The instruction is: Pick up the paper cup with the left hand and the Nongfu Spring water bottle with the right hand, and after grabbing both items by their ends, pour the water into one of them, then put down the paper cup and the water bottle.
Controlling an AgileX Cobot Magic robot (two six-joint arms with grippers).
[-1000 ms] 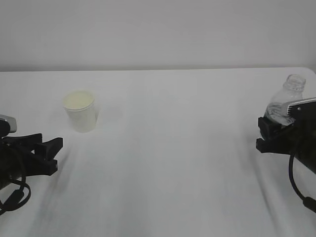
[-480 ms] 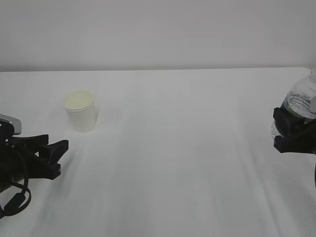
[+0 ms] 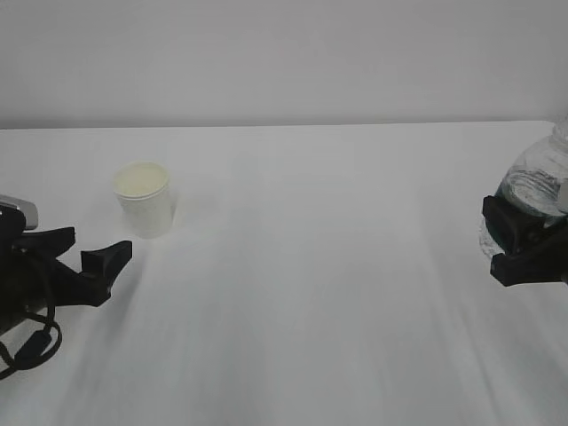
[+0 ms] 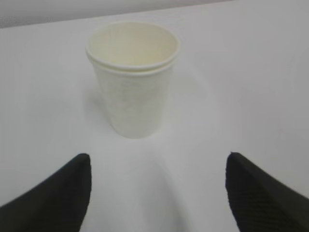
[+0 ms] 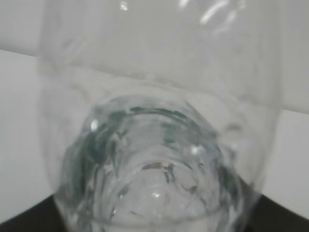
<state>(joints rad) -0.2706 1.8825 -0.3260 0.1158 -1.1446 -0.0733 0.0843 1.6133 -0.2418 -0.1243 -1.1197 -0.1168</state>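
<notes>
The paper cup (image 3: pixel 145 200) stands upright on the white table at the left, its cream inside showing. My left gripper (image 3: pixel 99 246) is low over the table just in front of it, open, and apart from it. In the left wrist view the paper cup (image 4: pixel 134 82) is centred ahead of the left gripper (image 4: pixel 158 162), whose black fingertips (image 4: pixel 72 183) stand wide with only table between them. My right gripper (image 3: pixel 508 238) at the far right edge is shut on the Nongfu Spring water bottle (image 3: pixel 535 180), held off the table. The bottle (image 5: pixel 159 145) fills the right wrist view; its water level is unclear.
The white table (image 3: pixel 337 266) stretches between the two arms, with a plain pale wall (image 3: pixel 284 53) behind its far edge. The left arm's black cables (image 3: pixel 27 342) loop near the front left corner.
My left gripper has opened wider and edged forward toward the paper cup. The right gripper carried the bottle outward to the right edge, then drifted slightly back and down.
</notes>
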